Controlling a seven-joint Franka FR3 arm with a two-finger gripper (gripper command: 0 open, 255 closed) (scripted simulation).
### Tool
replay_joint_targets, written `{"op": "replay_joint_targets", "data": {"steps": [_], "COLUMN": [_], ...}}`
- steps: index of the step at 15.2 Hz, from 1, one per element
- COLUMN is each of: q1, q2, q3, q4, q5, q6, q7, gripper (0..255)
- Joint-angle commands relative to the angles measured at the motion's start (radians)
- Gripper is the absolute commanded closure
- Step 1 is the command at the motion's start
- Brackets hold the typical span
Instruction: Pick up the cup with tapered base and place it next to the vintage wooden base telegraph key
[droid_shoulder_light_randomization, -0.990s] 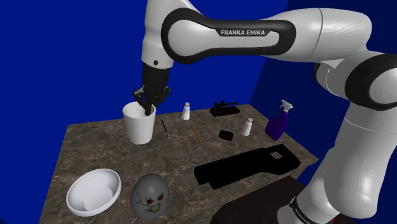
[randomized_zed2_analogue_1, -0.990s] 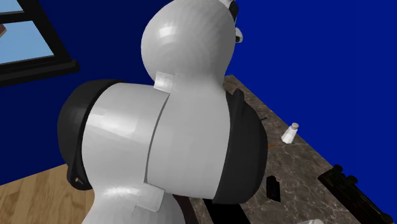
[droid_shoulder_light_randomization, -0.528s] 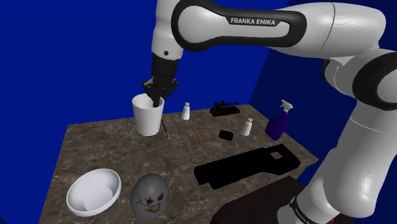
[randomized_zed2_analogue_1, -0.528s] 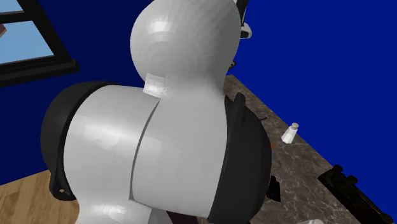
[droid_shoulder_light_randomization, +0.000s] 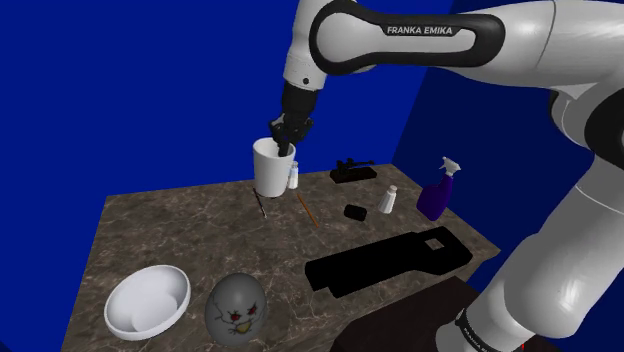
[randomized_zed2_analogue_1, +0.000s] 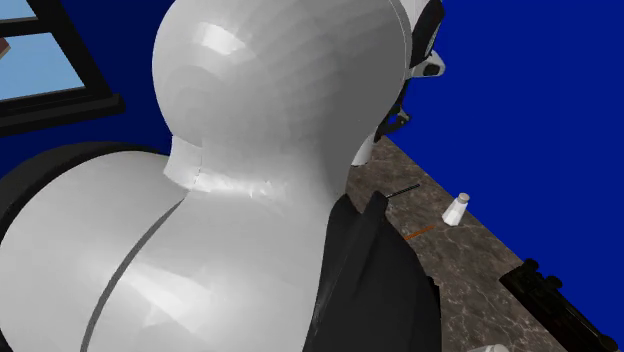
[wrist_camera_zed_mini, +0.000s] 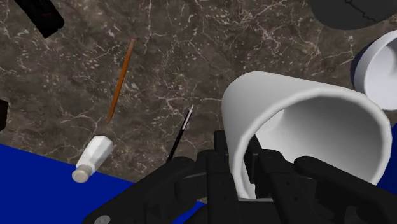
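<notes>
**Shoulder view:** the gripper (droid_shoulder_light_randomization: 283, 138) is clamped on the rim of the white cup (droid_shoulder_light_randomization: 272, 170), one finger inside the wall and one outside. One second earlier the cup rests on the marble table (droid_shoulder_light_randomization: 150, 230), further toward 9 o'clock. Now it hangs clear of the surface, carried toward 3 o'clock, and partly covers a small white shaker (droid_shoulder_light_randomization: 294, 180). The black telegraph key (droid_shoulder_light_randomization: 354, 171) lies at 3 o'clock of the cup, near but apart. The lift is therefore done, and the carry is judged about half complete. **Second exterior view:** the arm (randomized_zed2_analogue_1: 250, 200) covers more of the scene than before. A small white bit just right of centre, probably the cup, was not visible before. **Wrist view:** the black fingers (wrist_camera_zed_mini: 222, 156) pinch the cup wall. The table, with a pencil (wrist_camera_zed_mini: 121, 76) and a pen (wrist_camera_zed_mini: 181, 133), lies well below, which fits an airborne cup. What remains, by judgement, is to lower the cup beside the key and release it.
</notes>
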Motion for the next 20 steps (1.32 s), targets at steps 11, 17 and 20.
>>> {"op": "replay_joint_targets", "data": {"steps": [11, 17, 20], "q1": [-0.139, -0.204, -0.236], "q2": [-0.123, -0.125, -0.113], "q3": [-0.152, -0.232, -0.272], "q4": [-0.133, -0.133, -0.117], "q5": [0.054, 0.056, 0.054], "q6": [-0.012, -0.03, -0.041], "q7": [-0.304, -0.448, -0.518], "gripper": [255, 255, 255]}}
